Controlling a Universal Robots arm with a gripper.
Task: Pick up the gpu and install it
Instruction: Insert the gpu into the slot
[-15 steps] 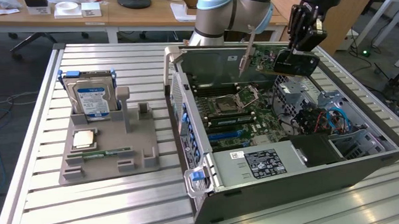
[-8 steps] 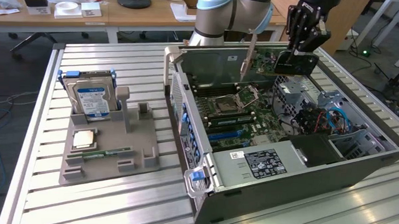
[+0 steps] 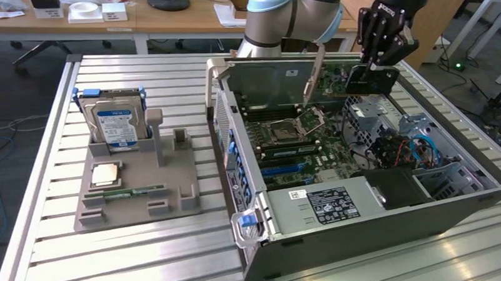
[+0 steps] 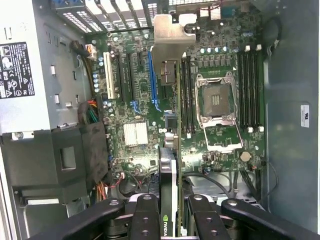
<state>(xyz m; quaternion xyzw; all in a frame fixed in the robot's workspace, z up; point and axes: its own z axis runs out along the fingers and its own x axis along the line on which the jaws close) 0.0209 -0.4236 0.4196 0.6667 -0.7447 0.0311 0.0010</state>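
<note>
The claw (image 3: 377,65) is pinching the gpu (image 3: 357,83) by its upper edge, holding it in the air over the far end of the open computer case (image 3: 356,225), above the motherboard (image 3: 288,139). The arm's upper part is cut off at the top. From the wrist the card is seen edge-on, so its faces are hard to read, with black fingers (image 4: 145,220) either side. It looks thin and flat, a greenish-brown board with a silver bracket (image 3: 313,77) hanging at its end toward the exterior view's left
</note>
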